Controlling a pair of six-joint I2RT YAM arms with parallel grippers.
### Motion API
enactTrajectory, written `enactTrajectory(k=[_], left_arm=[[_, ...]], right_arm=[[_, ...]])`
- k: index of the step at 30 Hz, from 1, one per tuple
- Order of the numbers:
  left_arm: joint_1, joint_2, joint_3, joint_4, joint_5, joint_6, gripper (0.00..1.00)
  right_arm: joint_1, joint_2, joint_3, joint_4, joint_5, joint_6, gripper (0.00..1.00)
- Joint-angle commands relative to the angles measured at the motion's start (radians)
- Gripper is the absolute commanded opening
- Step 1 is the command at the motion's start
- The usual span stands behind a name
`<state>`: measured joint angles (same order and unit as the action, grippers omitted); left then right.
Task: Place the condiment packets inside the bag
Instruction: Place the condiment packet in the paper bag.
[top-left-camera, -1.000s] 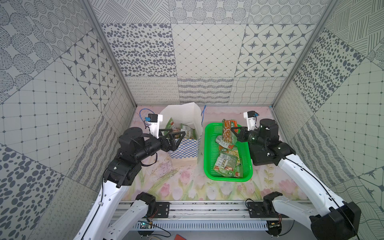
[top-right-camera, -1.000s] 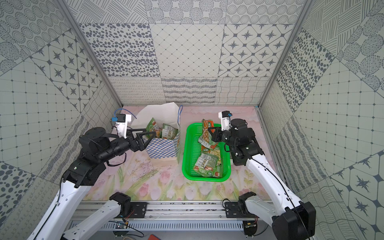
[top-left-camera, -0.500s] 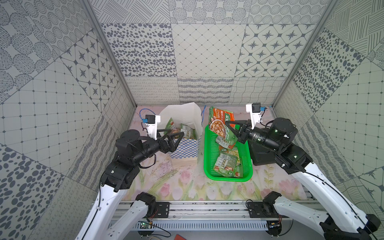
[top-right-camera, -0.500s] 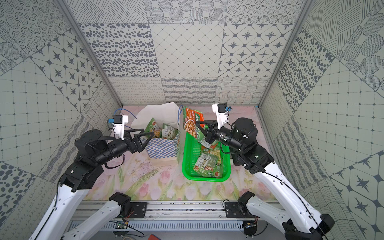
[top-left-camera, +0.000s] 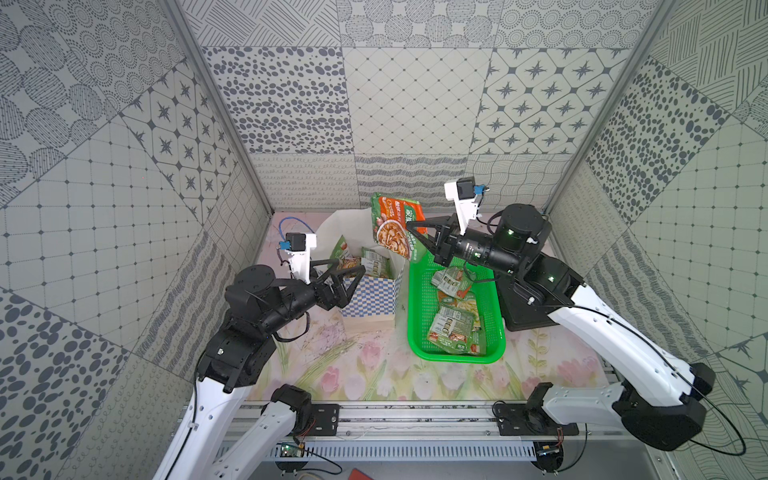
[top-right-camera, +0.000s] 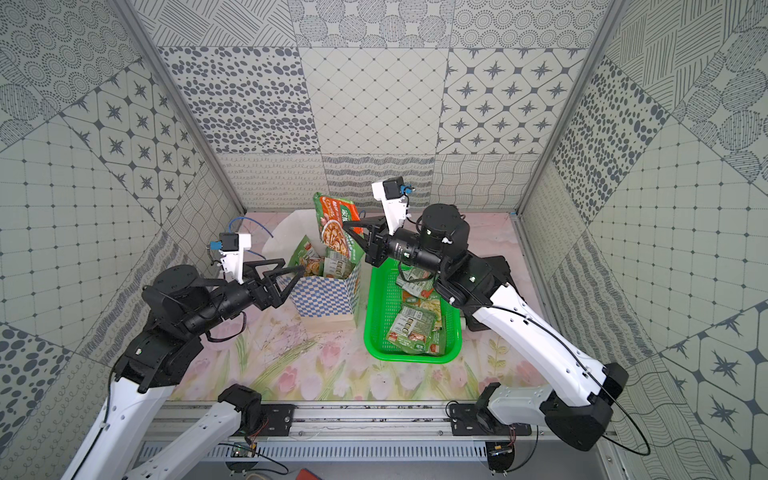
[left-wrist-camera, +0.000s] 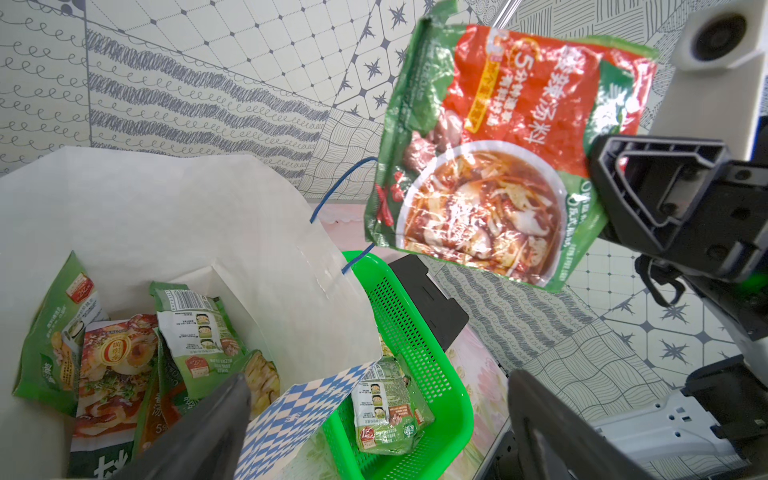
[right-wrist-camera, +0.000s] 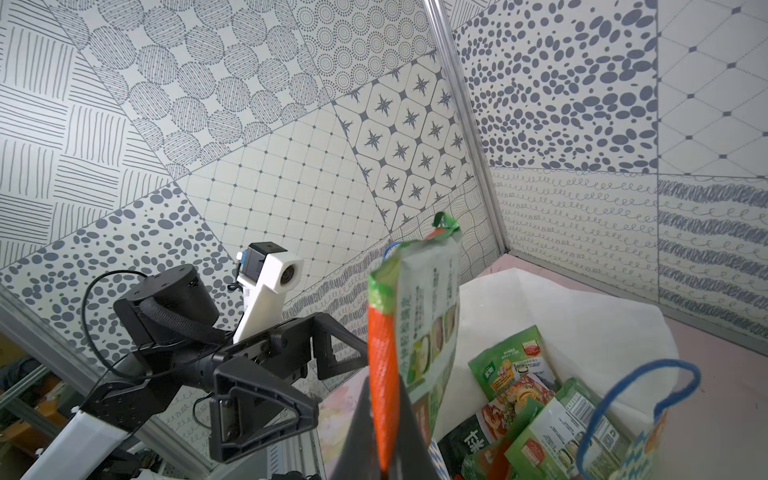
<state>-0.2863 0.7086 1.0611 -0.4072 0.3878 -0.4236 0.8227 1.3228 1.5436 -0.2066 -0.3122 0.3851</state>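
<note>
Patterned walls surround a floral tabletop. Clamped on one edge of a condiment packet, the right gripper holds it upright over the right edge of the bag, near centre in both top views. Such a narrow grip could let it swing, catch the rim and drop into the green basket. That arm reaches in from lower right; the left gripper gapes empty.

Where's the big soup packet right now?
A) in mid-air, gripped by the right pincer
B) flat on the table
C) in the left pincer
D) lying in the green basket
A: the right pincer is shut on the soup packet, holding it up near the bag.
</note>
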Motion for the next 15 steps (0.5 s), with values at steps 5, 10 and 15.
enactTrajectory(k=[5,10,15], left_arm=[[0.002,-0.034,-0.015,0.09,-0.027,0.006,0.99],[0.002,-0.037,-0.016,0.088,-0.033,0.008,0.99],[0.002,-0.04,-0.015,0.089,-0.033,0.009,0.99]], right_arm=[[0.026,0.161,0.179,-0.063,0.081,-0.088,0.0],[0.033,0.291,0.288,-0.138,0.128,-0.113,0.0],[0.044,0.404,0.397,-0.233,0.173,-0.135,0.0]])
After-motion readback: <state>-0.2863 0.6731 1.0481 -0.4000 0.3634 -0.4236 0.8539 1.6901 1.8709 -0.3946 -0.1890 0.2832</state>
